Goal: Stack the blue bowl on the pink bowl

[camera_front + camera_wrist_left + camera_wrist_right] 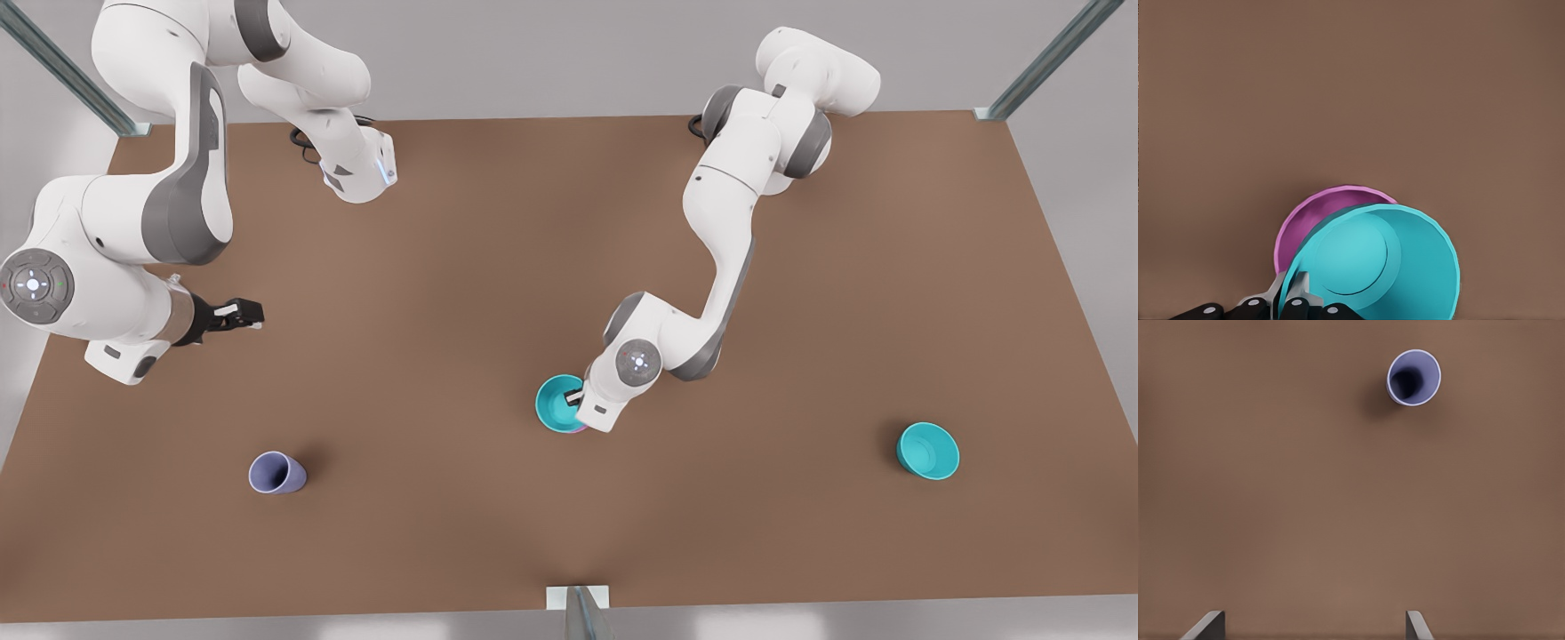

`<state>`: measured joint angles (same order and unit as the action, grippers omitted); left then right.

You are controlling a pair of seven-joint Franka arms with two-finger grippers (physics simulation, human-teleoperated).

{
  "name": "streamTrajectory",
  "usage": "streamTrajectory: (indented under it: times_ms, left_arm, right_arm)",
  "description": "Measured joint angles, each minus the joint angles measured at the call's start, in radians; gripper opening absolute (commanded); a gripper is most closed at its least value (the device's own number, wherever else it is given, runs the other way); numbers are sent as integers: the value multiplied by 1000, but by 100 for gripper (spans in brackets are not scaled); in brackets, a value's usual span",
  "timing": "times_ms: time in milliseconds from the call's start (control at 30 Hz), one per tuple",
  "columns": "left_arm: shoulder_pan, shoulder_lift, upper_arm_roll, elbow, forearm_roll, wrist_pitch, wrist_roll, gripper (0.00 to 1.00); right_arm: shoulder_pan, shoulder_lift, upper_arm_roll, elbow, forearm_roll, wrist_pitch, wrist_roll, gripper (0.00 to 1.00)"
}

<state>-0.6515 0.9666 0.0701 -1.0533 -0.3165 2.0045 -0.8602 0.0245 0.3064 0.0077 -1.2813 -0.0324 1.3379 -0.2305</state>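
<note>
Open brown table (462, 293) surrounds the blue bowl (558, 404), gripped at its rim by the left gripper (576, 397) over the pink bowl (1313, 220). The second teal bowl (927, 451) sits well apart toward the front view's right, the lavender cup (276, 472) well apart leftward, below the waiting right gripper (240, 314).

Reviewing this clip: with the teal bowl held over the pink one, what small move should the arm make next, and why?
Probably lower a little more, then release. The left gripper pinches the rim of the small round teal plastic bowl, which sits tilted over the magenta-pink plastic bowl and looks offset, not fully nested. The right gripper waits open, away from the bowls, above the brown table.
</note>
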Motion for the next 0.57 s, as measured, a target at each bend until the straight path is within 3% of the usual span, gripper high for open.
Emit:
streamTrajectory:
  times_ms: [33, 67, 100, 200, 367, 567]
  left_arm:
    - [1, 0, 0, -4, 0, 0, -7, 21]
    - [1, 0, -1, -8, 0, 0, -14, 44]
    - [2, -2, -1, -14, -1, 0, -20, 100]
    - [26, -62, 7, -22, 12, -58, -33, 100]
    - [315, -514, 16, -14, 196, -441, 71, 100]
    - [434, -707, -38, -162, 297, -619, 254, 100]
  right_arm:
    - [0, 0, 0, 0, 0, 0, 0, 100]
    - [0, 0, 0, 0, 0, 0, -1, 100]
    - [0, 0, 0, 0, 0, 0, -1, 100]
    - [0, 0, 0, 0, 0, 2, -3, 100]
    - [0, 4, 0, 0, 0, 4, -4, 100]
    - [0, 7, 0, -1, 1, 6, -6, 100]
